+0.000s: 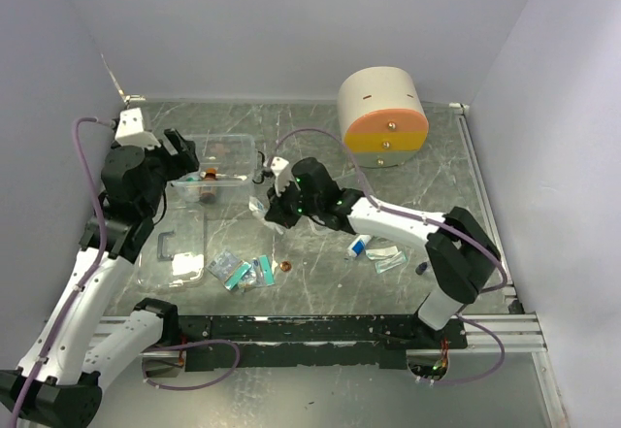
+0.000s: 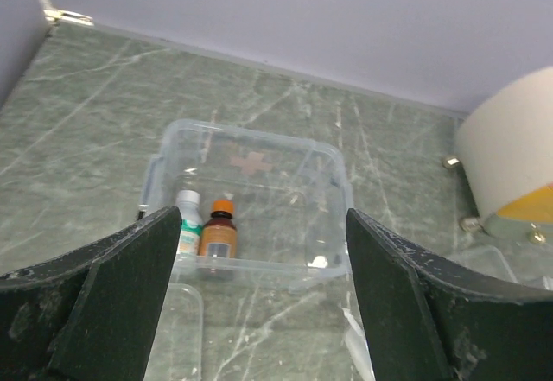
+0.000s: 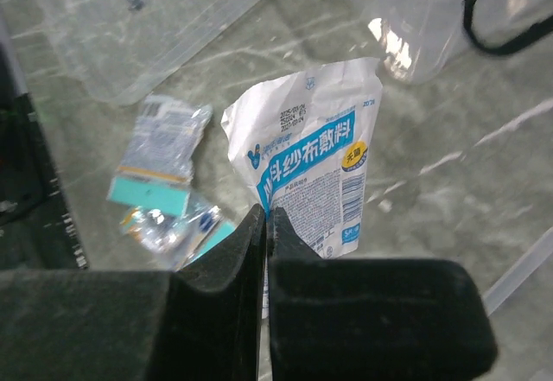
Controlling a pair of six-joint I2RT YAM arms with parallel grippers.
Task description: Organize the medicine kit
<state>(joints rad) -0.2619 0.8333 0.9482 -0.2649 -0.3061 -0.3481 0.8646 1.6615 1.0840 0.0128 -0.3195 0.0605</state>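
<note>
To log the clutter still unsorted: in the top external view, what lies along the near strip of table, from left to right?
From the left: clear lid with black handle → teal-edged packets → small brown disc → blue-and-white item → pale flat packets → small dark item.

Pouch (image 3: 315, 174) btm hidden behind right gripper (image 3: 266, 221).

A grey-green table (image 1: 437, 156) veined white is seen, a beige cabinet (image 1: 376, 96) banded orange and yellow, a white packet (image 3: 320, 165) printed blue, a brown bottle (image 2: 219, 234) capped orange.
</note>
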